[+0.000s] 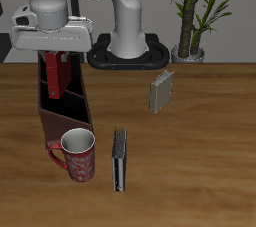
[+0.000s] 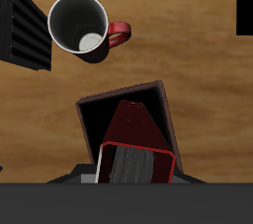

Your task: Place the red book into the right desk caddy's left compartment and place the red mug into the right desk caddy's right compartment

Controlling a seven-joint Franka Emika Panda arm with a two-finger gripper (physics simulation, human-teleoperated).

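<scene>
1. The claw (image 1: 57,66) is hanging directly above the right desk caddy (image 1: 62,111), its fingers (image 1: 48,71) closed flat against the two faces of the red book (image 1: 59,76).
2. The red book is standing upright in the grip, its lower part at the caddy's front section; whether its bottom edge is touching the caddy floor cannot be told.
3. In the wrist view the red book (image 2: 133,129) is showing as a dark-red slab inside a walled section of the caddy (image 2: 158,105), with the finger pads (image 2: 133,164) pressing on it.
4. The right desk caddy is lying lengthwise on the wooden surface (image 1: 200,161), running from near the robot's base toward the front edge.
5. The red mug (image 1: 78,155) is standing upright on the surface just beyond the caddy's front end, mouth up, handle pointing away from the black book; it is sitting outside the caddy.
6. The wrist view is showing the mug (image 2: 81,26) from above, pale inside, apart from the caddy wall.
7. A black book (image 1: 119,159) is standing on edge just beside the mug.
8. A grey book (image 1: 161,93) is standing farther back, well apart from the caddy.
9. A potted plant (image 1: 192,16) is sitting at the back of the surface.
</scene>
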